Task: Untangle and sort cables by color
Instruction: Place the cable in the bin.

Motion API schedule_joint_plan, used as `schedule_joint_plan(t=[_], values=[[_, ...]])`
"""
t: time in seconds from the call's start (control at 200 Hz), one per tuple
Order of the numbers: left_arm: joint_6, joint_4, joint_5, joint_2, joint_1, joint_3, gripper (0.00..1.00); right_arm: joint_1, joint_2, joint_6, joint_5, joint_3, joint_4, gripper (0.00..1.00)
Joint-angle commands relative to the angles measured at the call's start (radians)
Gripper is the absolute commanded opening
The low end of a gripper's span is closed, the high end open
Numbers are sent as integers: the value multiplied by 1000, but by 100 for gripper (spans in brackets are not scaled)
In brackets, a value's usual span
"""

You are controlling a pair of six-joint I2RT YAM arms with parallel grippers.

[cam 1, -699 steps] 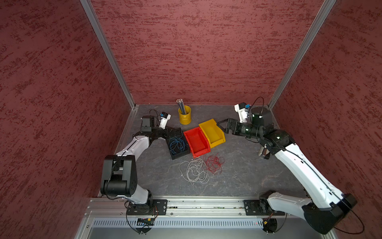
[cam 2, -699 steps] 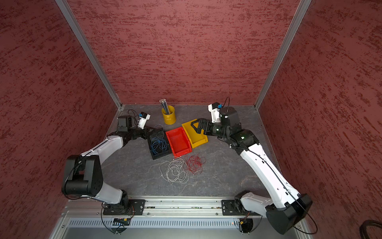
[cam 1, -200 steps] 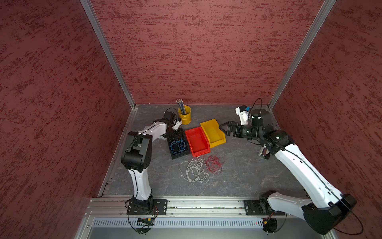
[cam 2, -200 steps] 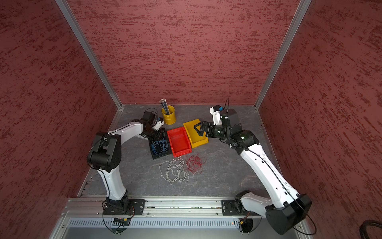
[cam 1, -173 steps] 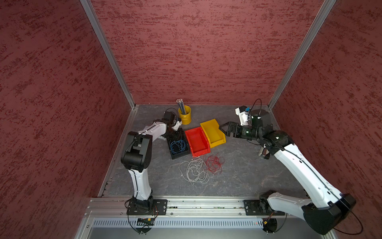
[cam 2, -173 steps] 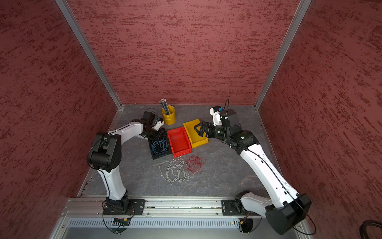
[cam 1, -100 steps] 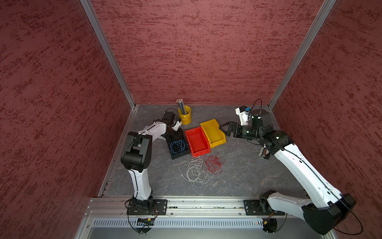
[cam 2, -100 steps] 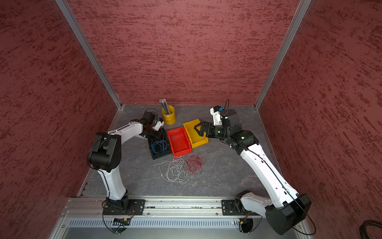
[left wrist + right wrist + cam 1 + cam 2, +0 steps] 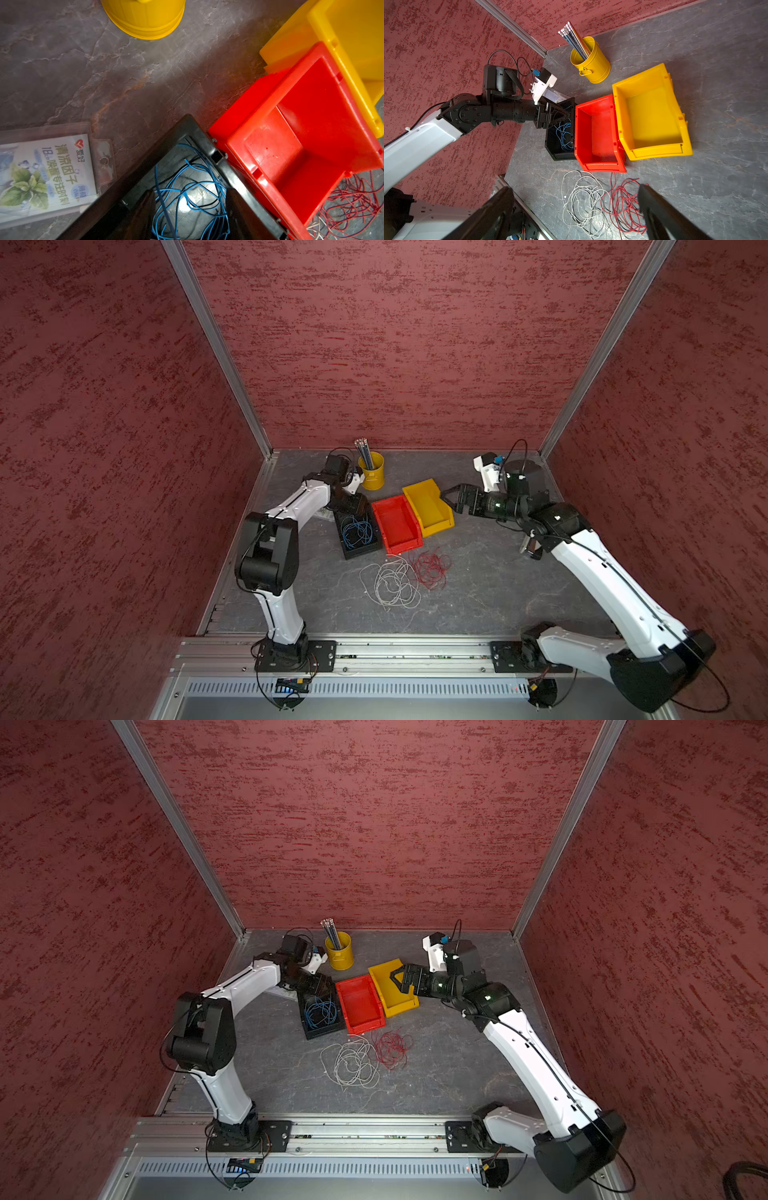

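Blue cables (image 9: 355,531) lie coiled inside the black bin (image 9: 362,551). My left gripper (image 9: 190,209) hangs low over that bin's far end, its jaws apart, the blue cables (image 9: 193,187) loose on the bin floor between and below the fingers. A whitish-grey cable tangle (image 9: 392,583) and a red cable tangle (image 9: 430,566) rest on the table in front of the bins, touching each other. My right gripper (image 9: 451,499) hovers beside the yellow bin (image 9: 428,506), wide open and empty; its wrist view looks down on both loose tangles (image 9: 581,205).
The red bin (image 9: 395,526) stands between the black and yellow bins, with nothing in it. A yellow cup (image 9: 372,477) of pencils stands at the back. A clear plastic packet (image 9: 45,172) lies flat left of the black bin. Red walls close in three sides.
The left arm has come down lower over the black bin's far end. In the last second its jaws have spread apart. The right arm has barely moved.
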Motion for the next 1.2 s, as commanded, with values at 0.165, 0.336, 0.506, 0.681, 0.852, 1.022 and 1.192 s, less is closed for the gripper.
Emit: schedule_joint_plan(t=[0.165,0.336,0.506,0.681,0.852,1.022,1.192], values=[[7,-64,-8,-57,-1,29,67,-9,-35,19,-17,-24,36,99],[16,-74,-7,-94,0,32,74,-9,-44,25,-17,-31,40,98],[19,-107,5,-124,6,44,83,-9,-47,41,-20,-45,57,98],[14,-139,26,-176,36,40,100,-9,-49,51,-23,-54,64,98],[-70,-100,220,-242,62,35,100,-9,-51,53,-32,-64,77,98],[-220,30,459,-267,79,-44,100,-9,-42,64,-60,-74,107,89],[-197,-3,456,-193,81,-46,100,-9,-24,53,-89,-62,106,75]])
